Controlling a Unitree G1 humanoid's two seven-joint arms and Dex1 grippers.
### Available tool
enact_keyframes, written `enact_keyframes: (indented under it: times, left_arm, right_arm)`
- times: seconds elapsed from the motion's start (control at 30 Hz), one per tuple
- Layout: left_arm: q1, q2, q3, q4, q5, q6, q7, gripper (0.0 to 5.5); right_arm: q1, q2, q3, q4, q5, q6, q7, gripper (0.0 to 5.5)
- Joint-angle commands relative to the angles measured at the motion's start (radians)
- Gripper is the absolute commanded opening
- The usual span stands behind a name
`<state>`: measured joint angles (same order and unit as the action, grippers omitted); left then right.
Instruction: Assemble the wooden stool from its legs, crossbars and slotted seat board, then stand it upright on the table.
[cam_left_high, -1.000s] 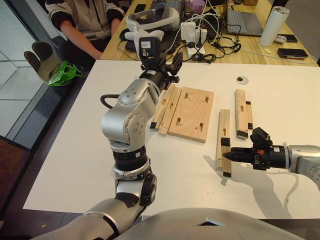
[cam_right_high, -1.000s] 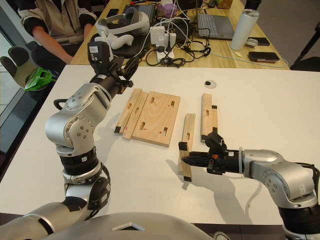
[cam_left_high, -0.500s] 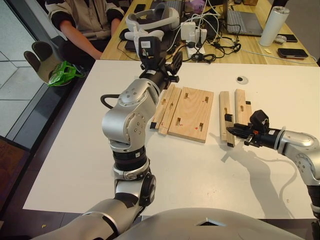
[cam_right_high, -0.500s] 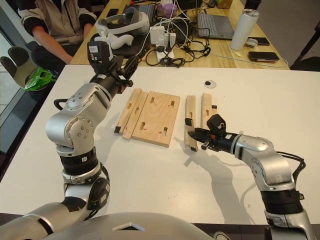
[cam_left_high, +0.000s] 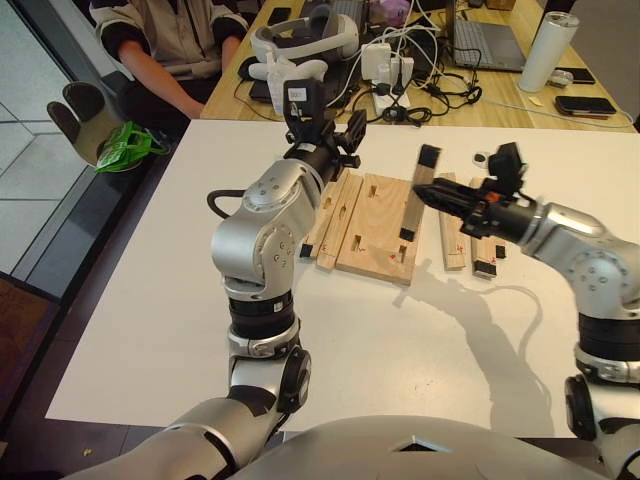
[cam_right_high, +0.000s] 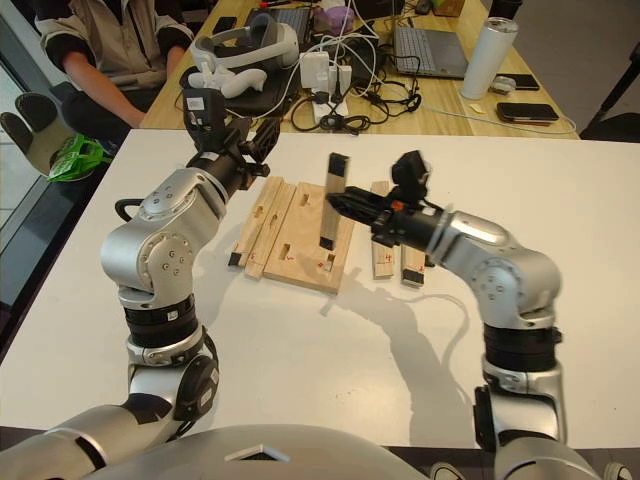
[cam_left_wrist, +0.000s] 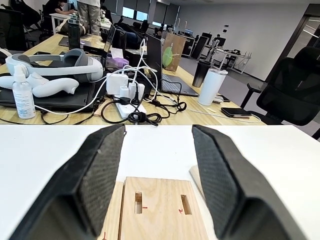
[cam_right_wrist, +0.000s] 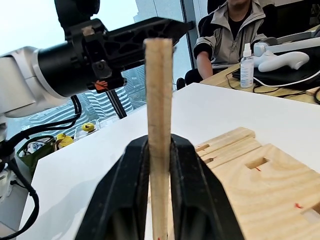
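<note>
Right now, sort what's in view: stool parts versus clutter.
Job: seat board; leg, held by right gripper; left bars; right bars.
Clutter: headset; tumbler; phone; laptop; cables.

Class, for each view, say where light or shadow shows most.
Eye views: soft shadow on the table near the leg. Right wrist view: bright window glare behind the leg. Left wrist view: even light, no glare on the board.

- Left arm is bent at the elbow, forearm pointing forward; the left gripper (cam_left_wrist: 156, 165) has its fingers spread wide.
- Right arm is raised and angled inward; the right gripper (cam_left_high: 432, 194) clamps a near-upright leg (cam_left_high: 424, 165).
</note>
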<state>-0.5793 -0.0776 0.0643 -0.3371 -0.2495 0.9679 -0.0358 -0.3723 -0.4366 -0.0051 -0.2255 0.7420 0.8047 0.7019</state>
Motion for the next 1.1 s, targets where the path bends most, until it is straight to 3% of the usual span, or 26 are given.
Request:
enact_keyframes:
  times: [0.03, 0.43, 1.1]
  left_arm:
    - [-0.030, 0.005, -0.015, 0.013, -0.015, 0.006, -0.008, 2.47]
    - [-0.006, 0.004, -0.025, -0.006, -0.066, 0.083, -0.018, 2.47]
    - [-0.030, -0.100, 0.028, -0.015, -0.164, 0.140, 0.016, 2.47]
  right_arm:
    - [-0.069, 0.077, 0.104, 0.080, -0.106, -0.101, 0.003, 0.40]
    - [-0.132, 0.132, 0.152, 0.172, -0.254, -0.257, 0.054, 0.40]
    - [-0.211, 0.240, 0.160, 0.398, -0.472, -0.410, -0.079, 0.40]
